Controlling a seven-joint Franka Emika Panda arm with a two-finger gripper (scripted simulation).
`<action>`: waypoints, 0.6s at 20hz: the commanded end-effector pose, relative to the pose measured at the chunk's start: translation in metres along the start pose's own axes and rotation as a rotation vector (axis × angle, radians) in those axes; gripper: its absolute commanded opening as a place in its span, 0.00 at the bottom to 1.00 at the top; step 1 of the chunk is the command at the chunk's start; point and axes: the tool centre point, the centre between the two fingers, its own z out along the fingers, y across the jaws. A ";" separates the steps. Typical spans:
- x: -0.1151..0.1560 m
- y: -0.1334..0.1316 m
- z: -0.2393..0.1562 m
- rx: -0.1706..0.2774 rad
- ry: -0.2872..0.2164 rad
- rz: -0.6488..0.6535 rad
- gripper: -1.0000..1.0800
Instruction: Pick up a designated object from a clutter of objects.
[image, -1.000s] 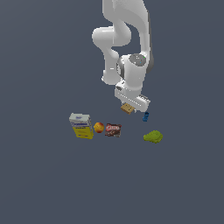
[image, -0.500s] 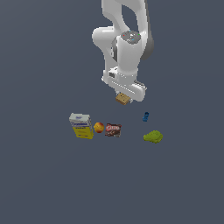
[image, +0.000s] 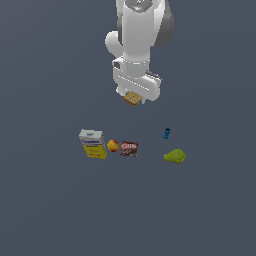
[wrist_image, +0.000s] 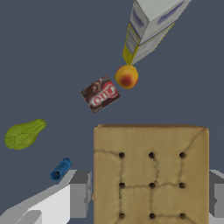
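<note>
Working across the exterior view from its left, you have the yellow-and-white box (image: 93, 143) standing below the claw and off to that side, then the orange-red fruit (image: 113, 145) just beside it, then the dark brown-red packet (image: 129, 148) almost directly beneath the claw. All three sit on the grey floor (image: 50, 210), well apart from the arm.

Above them hangs your claw (image: 133, 97), closed on the tan cracker block (image: 132, 98) — the designated piece is off the floor and clear of everything else. The wrist view confirms it: the block (wrist_image: 151, 173) fills the space between the two grey fingers (wrist_image: 80, 194), one pressed at each side edge.

Further toward the exterior view's right, below the claw, lie the small blue piece (image: 166, 133) and the lime-green lump (image: 175, 156), neither touching the other.

The pick looks done, so the risk now is losing it. The block is thin and held only by its edges — as far as you can see, the pads catch a narrow strip, so a sharp swing or sudden stop could let it pivot or slide out. If it falls, it would likely land among the packet and fruit below, making a regrasp awkward.
</note>
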 end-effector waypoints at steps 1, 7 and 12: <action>0.007 0.008 -0.022 -0.001 0.000 0.000 0.00; 0.023 0.024 -0.072 -0.003 0.001 0.001 0.00; 0.035 0.035 -0.105 -0.005 0.002 0.002 0.00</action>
